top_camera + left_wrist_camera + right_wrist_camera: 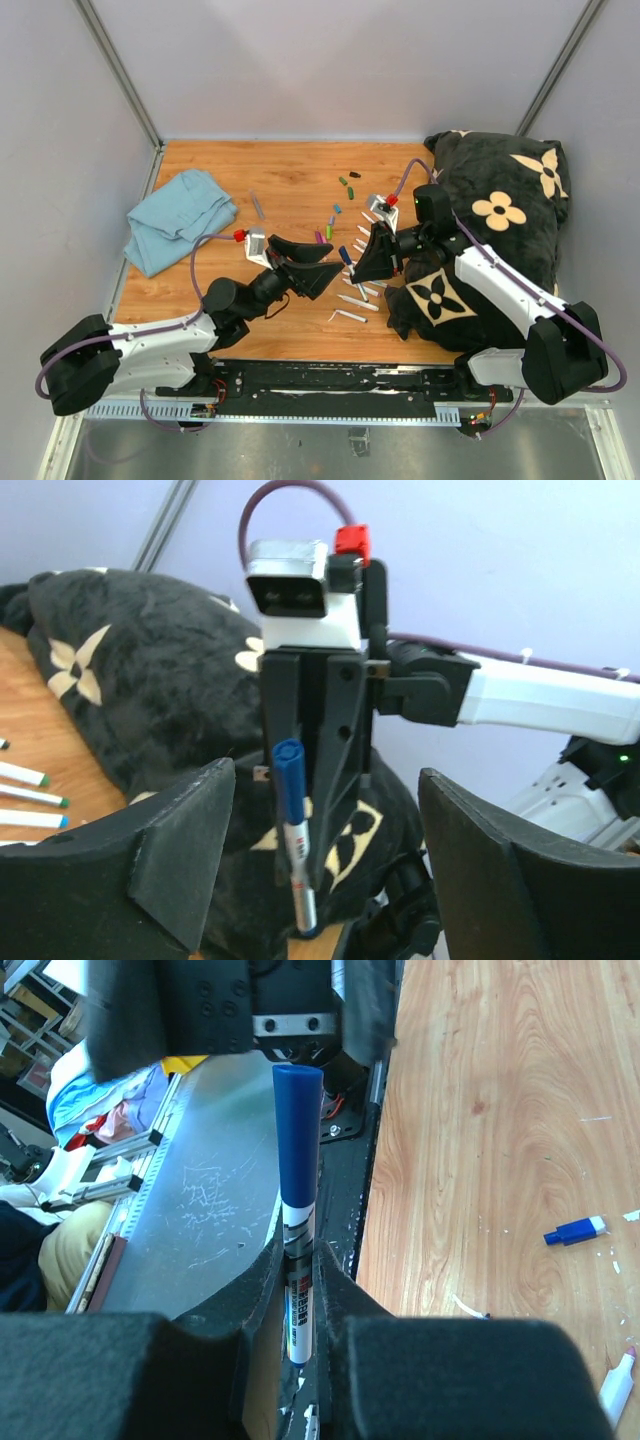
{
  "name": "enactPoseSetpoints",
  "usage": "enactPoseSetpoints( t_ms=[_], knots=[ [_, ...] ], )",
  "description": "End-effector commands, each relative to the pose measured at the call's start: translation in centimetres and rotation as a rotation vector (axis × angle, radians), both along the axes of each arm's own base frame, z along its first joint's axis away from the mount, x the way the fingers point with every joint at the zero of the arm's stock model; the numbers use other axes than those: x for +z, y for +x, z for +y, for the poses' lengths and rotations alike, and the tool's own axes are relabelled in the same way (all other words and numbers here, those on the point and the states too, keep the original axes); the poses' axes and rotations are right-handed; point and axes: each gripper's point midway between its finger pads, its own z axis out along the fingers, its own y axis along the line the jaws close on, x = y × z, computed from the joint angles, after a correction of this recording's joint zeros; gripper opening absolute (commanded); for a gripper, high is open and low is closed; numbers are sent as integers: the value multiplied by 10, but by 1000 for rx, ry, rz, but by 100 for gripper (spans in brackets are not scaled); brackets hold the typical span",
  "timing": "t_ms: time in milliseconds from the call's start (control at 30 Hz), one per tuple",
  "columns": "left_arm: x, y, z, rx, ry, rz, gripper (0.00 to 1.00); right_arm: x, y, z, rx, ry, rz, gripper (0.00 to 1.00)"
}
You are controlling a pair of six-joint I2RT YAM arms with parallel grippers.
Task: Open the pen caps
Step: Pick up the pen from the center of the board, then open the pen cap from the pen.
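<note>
My right gripper (pixel 300 1345) pinches the barrel of a white marker (pixel 296 1260), blue cap (pixel 298 1130) on, over the middle of the surface (pixel 290 180). My left gripper (pixel 327 830) gapes wide facing it. I should clamp only the cap, then pull straight.

A wooden tabletop (pixel 290 180) is walled by pale panels (pixel 330 60) with metal corner posts (pixel 115 65). A crumpled light-blue cloth (pixel 178 218) lies at its left side. A black blanket (pixel 500 255) with cream flower motifs is heaped over the right side. White pens (pixel 357 300) lie scattered on the wood just left of the blanket, several close together. One pen (pixel 297 1305) is up off the wood. A thin grey stick (pixel 258 206) lies just right of the cloth; what it is cannot be told. A scratched metal sheet (pixel 250 450) runs below the near edge.
</note>
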Motion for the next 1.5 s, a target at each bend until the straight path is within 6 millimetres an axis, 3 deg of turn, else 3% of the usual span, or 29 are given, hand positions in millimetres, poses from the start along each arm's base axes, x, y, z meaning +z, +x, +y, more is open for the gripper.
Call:
enactPoseSetpoints(
  t_ms=[0,133,367,500,567,600,633,767,833,967,1067,1133,1267,1467],
  knots=[
    [-10,10,-8,-10,43,59,75,18,-3,-1,48,53,-45,4],
    [-12,12,-15,-33,53,71,68,18,-4,-1,56,55,-41,4],
    [-3,10,-31,-93,49,50,49,17,-6,0,66,54,-33,4],
    [-2,13,-35,-95,56,53,29,16,-6,1,69,54,-32,4],
    [-3,14,-36,-95,60,55,13,16,-6,1,68,53,-31,4],
    [-3,14,-36,-95,62,54,4,15,-6,1,66,52,-32,5],
    [-3,15,-36,-93,61,55,1,14,-5,1,63,48,-30,11],
    [-1,20,-29,-56,27,69,0,10,-3,3,32,24,-45,34],
    [-1,22,-26,-43,2,82,0,5,-1,6,7,2,-60,40],
    [-3,25,-24,-32,-40,98,0,-1,0,13,-20,-30,-96,37],
    [-7,29,-20,-3,-46,109,0,-2,1,15,-36,-42,-104,20],
    [-8,33,-14,34,-49,112,0,-2,2,15,-37,-49,-98,4],
    [3,53,18,195,-79,108,0,-5,-2,14,-9,-55,-84,1],
    [78,98,94,387,-196,2,0,-19,-10,22,66,-67,4,1]
  ],
)
